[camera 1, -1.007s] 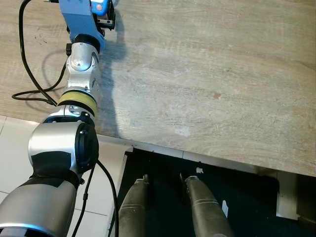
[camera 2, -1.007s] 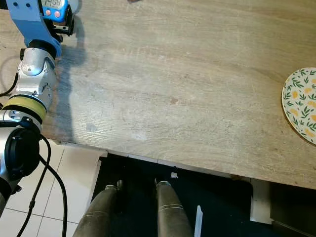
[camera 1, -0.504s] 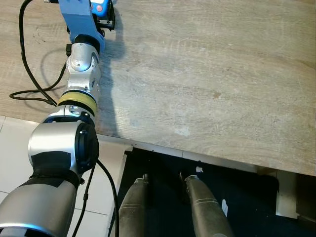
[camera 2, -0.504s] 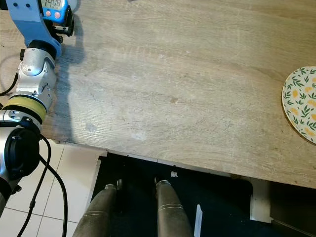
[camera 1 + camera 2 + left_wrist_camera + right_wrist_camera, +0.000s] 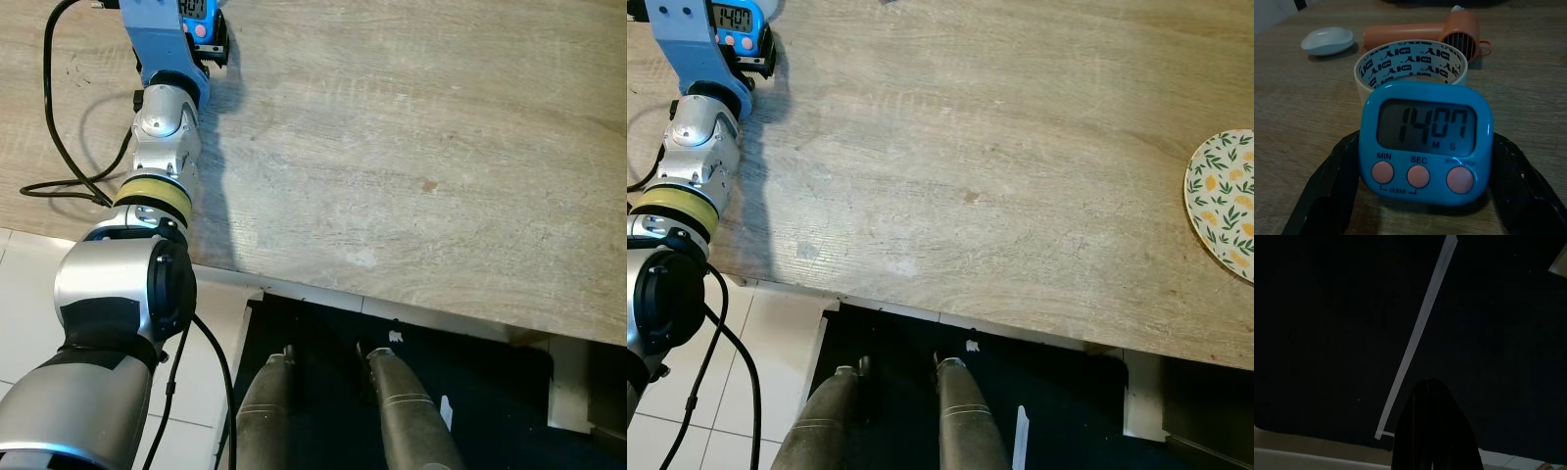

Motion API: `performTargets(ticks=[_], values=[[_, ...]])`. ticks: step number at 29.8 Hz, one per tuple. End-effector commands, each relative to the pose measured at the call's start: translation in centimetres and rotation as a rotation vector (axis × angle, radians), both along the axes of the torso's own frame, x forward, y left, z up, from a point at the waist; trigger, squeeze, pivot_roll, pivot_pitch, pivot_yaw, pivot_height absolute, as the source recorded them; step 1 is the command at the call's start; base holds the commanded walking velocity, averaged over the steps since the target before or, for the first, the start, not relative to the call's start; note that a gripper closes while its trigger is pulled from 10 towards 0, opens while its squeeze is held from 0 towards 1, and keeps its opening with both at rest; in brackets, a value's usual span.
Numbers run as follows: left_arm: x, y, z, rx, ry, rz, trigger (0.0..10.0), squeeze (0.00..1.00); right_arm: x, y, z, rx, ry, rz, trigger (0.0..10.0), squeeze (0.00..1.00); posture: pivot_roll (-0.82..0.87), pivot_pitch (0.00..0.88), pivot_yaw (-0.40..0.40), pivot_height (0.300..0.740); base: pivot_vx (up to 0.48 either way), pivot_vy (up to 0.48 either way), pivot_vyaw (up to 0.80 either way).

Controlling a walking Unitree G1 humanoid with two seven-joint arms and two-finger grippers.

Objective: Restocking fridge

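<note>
Left wrist view: the left claw (image 5: 1425, 196) pinches a blue timer (image 5: 1425, 142) on the tabletop (image 5: 1019, 176), in the centre of the view. The right claw's (image 5: 1432, 431) fingers are pressed together.

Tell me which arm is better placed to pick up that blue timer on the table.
Left. The left gripper is already at the blue timer on the wooden table, its fingers either side of it. The right gripper hangs idle over the dark floor.
</note>
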State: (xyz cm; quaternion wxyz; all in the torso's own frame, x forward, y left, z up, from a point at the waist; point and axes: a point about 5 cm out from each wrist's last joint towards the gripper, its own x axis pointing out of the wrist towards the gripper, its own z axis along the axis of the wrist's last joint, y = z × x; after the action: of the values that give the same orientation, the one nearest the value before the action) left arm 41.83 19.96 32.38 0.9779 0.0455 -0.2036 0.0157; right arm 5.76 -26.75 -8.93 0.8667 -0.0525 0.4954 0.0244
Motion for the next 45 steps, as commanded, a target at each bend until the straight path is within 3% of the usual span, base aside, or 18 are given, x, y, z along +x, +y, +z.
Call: performTargets(ticks=[1, 7, 21, 25, 26, 29, 30, 31, 33, 34, 37, 38, 42, 45], values=[[0.2, 0.7, -2.5, -0.013, 0.11, 0.012, 10.0, 0.0, -2.3, 0.2, -0.5, 0.006, 0.079, -0.024, 10.0, 0.0, -0.23, 0.551, -0.011, 0.74, 0.0, 0.0, 0.0], [0.3, 0.6, -2.6, -0.037, 0.135, 0.003, 10.0, 0.0, -2.0, 0.3, -0.6, 0.009, 0.078, -0.027, 10.0, 0.0, -0.23, 0.545, -0.008, 0.74, 0.0, 0.0, 0.0], [0.6, 0.7, -2.2, -0.242, 0.225, -0.059, 10.0, 0.0, -1.0, 0.4, -0.7, 0.009, 0.073, -0.038, 10.0, 0.0, -0.22, 0.511, -0.003, 0.74, 0.0, 0.0, 0.0], [0.6, -1.1, -0.5, -0.303, 0.151, -0.276, 10.0, 0.0, -0.1, 0.3, -0.6, 0.006, 0.055, -0.057, 10.0, 0.0, -0.2, 0.479, 0.007, 0.74, 0.0, 0.0, 0.0], [0.6, -1.1, -0.5, -0.303, 0.151, -0.276, 10.0, 0.0, -0.1, 0.3, -0.6, 0.006, 0.055, -0.057, 10.0, 0.0, -0.2, 0.479, 0.007, 0.74, 0.0, 0.0, 0.0], [0.2, -3.3, 0.4, -0.221, 0.089, -0.499, 10.0, 0.0, 0.8, 0.2, -0.6, 0.001, 0.042, -0.071, 10.0, 0.0, -0.19, 0.453, 0.012, 0.74, 0.0, 0.0, 0.0], [0.2, -3.3, 0.4, -0.221, 0.089, -0.499, 10.0, 0.0, 0.8, 0.2, -0.6, 0.001, 0.042, -0.071, 10.0, 0.0, -0.19, 0.453, 0.012, 0.74, 0.0, 0.0, 0.0], [0.0, -3.9, 0.5, -0.189, 0.08, -0.576, 10.0, 0.0, 1.0, 0.2, -0.5, 0.001, 0.039, -0.075, 10.0, 0.0, -0.19, 0.445, 0.014, 0.74, 0.0, 0.0, 0.0], [-0.6, -5.5, -0.2, -0.06, 0.078, -0.757, 10.0, 0.0, 1.7, 0.4, -0.6, 0.001, 0.035, -0.082, 10.0, 0.0, -0.17, 0.412, 0.023, 0.74, 0.0, 0.0, 0.0], [-0.6, -5.5, -0.2, -0.06, 0.078, -0.757, 10.0, 0.0, 1.7, 0.4, -0.6, 0.001, 0.035, -0.082, 10.0, 0.0, -0.17, 0.412, 0.023, 0.74, 0.0, 0.0, 0.0], [-1.7, -6.7, -2.1, 0.114, 0.1, -0.927, 10.0, 0.0, 2.4, 0.6, -0.6, 0.004, 0.028, -0.098, 10.0, 0.0, -0.15, 0.384, 0.033, 0.74, 0.0, 0.0, 0.0], [-1.7, -6.7, -2.1, 0.114, 0.1, -0.927, 10.0, 0.0, 2.4, 0.6, -0.6, 0.004, 0.028, -0.098, 10.0, 0.0, -0.15, 0.384, 0.033, 0.74, 0.0, 0.0, 0.0], [-2.7, -6.5, -4.1, 0.259, 0.143, -1.014, 10.0, 0.0, 3.1, 0.9, -0.6, 0.009, 0.018, -0.125, 10.0, 0.0, -0.14, 0.353, 0.045, 0.74, 0.0, 0.0, 0.0], [-2.6, -5.9, -4.5, 0.273, 0.156, -0.982, 10.0, 0.0, 3.4, 1.0, -0.6, 0.011, 0.013, -0.136, 10.0, 0.0, -0.14, 0.341, 0.047, 0.74, 0.0, 0.0, 0.0]])
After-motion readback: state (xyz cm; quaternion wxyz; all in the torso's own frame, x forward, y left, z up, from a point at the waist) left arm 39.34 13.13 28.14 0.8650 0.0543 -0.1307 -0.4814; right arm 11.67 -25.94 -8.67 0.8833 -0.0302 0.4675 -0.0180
